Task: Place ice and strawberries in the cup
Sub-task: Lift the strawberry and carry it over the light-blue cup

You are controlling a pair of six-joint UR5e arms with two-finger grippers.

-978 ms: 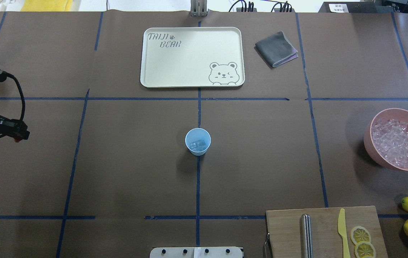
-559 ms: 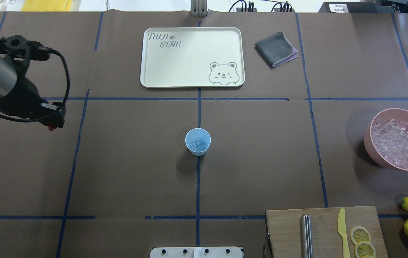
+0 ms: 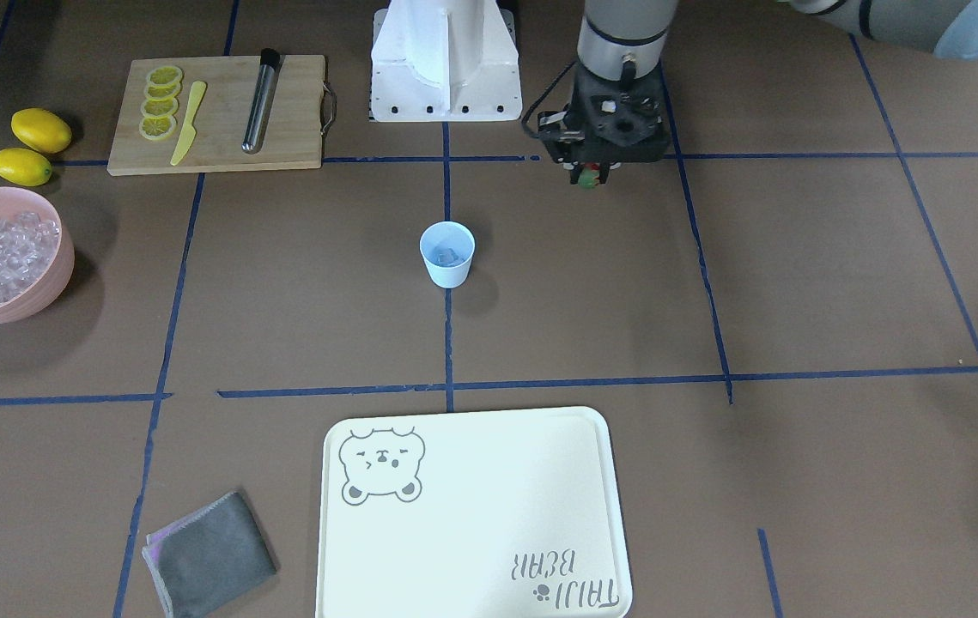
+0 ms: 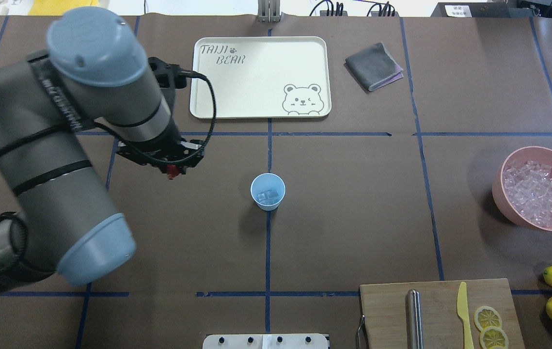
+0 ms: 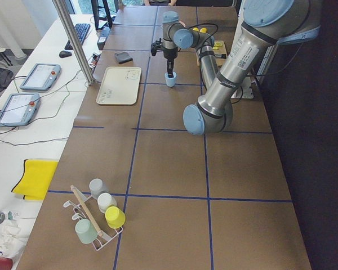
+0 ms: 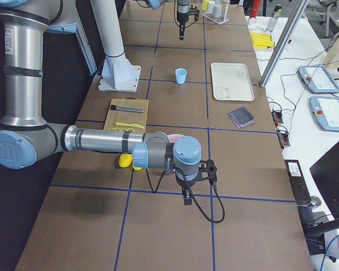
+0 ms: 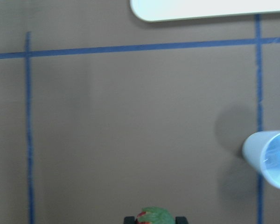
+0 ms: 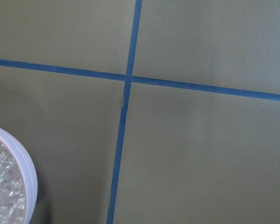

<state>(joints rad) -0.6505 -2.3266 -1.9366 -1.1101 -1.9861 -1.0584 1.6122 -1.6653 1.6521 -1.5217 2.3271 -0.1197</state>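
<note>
Left arm [image 4: 77, 126] seen reaching in over the table, elbow raised, wrist turned straight down. Left gripper [image 4: 173, 170] held above bare table, well apart from the cup [image 4: 267, 191], towards the robot's left. Right arm [image 6: 101, 141] stretched low and level, right gripper [image 6: 186, 199] pointed down near the pink bowl [image 4: 537, 186] heaped with ice [image 4: 535, 194]; open or closed cannot be told. Cup stood upright at the table's centre, a few cubes noted inside. Strawberry [image 7: 151, 217] clamped between the left fingertips, green cap showing in the wrist view
</note>
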